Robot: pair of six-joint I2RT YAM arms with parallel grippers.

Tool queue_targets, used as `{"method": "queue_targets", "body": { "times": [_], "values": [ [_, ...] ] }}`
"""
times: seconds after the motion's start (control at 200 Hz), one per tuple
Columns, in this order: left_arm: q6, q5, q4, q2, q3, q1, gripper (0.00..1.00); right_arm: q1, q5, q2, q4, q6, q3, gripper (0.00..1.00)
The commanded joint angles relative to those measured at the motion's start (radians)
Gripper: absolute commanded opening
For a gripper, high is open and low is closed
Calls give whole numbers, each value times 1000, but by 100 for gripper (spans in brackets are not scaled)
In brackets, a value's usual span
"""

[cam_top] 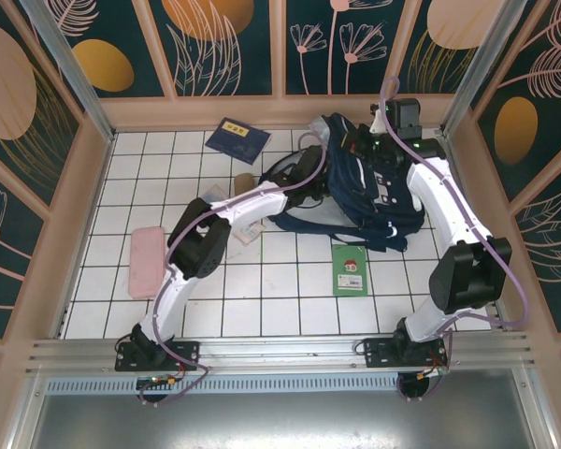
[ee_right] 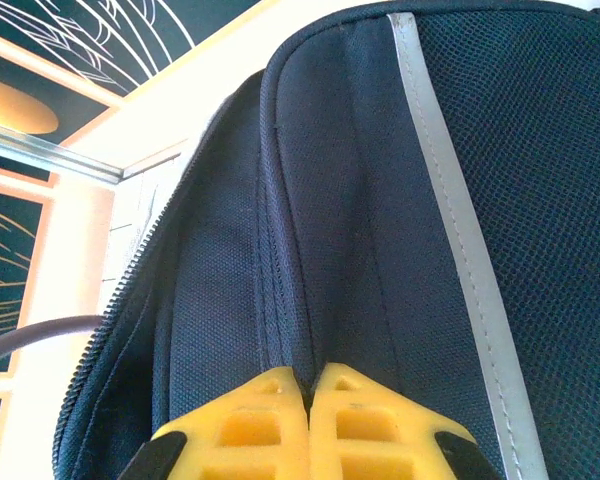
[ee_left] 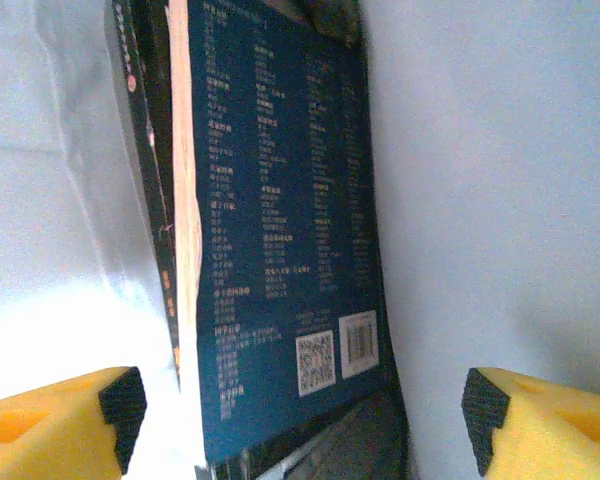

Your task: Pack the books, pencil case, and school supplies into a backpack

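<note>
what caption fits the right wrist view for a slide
Right gripper pinching a fold of the navy backpack beside its reflective stripe

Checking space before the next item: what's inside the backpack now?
Inside the backpack, the left wrist view shows a navy blue book on edge, a black-spined volume pressed against it, pale lining around. Whatever lies behind or below them is covered.
</note>
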State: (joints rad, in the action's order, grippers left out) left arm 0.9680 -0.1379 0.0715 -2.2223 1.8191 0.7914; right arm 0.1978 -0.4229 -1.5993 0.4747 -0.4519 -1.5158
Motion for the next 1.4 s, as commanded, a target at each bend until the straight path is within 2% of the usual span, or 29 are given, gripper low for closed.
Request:
{"method": "queue_targets", "body": {
  "times": [0.0, 0.255, 0.405, 0.485, 0.51, 0.6, 0.725, 0.821, 0.911, 0.991, 1.031, 1.076, 1.191, 1.336, 1.396],
  "values": [
    [-56, 52, 20, 134, -72, 0, 83, -7, -25, 51, -94, 0, 29, 0],
    [-73, 96, -4, 380, -393, -109, 82, 14, -2, 56, -140, 2, 143, 0],
    [-132, 134, 11, 461, -468, -177, 85, 38, 19, 50, -164, 10, 194, 0],
    [-155, 114, 18, 459, -463, -220, 84, 57, 33, 44, -166, 15, 211, 0],
    [-161, 108, 20, 454, -458, -234, 84, 63, 37, 42, -166, 17, 213, 5],
    [-183, 83, 10, 424, -428, -280, 79, 83, 54, 40, -162, 19, 219, 31],
    [-218, 67, 5, 347, -348, -329, 68, 114, 65, 42, -145, 13, 211, 55],
    [-233, 52, -22, 271, -284, -363, 50, 143, 101, 51, -124, 12, 202, 68],
    [-228, 45, -42, 192, -216, -393, 31, 169, 120, 64, -117, -2, 207, 75],
    [-213, 28, -75, 121, -164, -417, 20, 195, 132, 76, -115, -19, 213, 87],
    [-206, 23, -80, 84, -127, -428, 17, 212, 141, 82, -109, -24, 210, 98],
    [-204, 13, -84, 40, -83, -437, 10, 231, 151, 87, -102, -25, 204, 99],
    [-214, 8, -66, -83, 53, -458, 3, 276, 183, 100, -85, -22, 189, 99],
    [-194, -14, -41, -223, 217, -477, 6, 315, 223, 112, -78, -19, 190, 99],
    [-187, -3, -9, -280, 291, -479, 7, 319, 202, 120, -100, -23, 206, 99]
  ]
}}
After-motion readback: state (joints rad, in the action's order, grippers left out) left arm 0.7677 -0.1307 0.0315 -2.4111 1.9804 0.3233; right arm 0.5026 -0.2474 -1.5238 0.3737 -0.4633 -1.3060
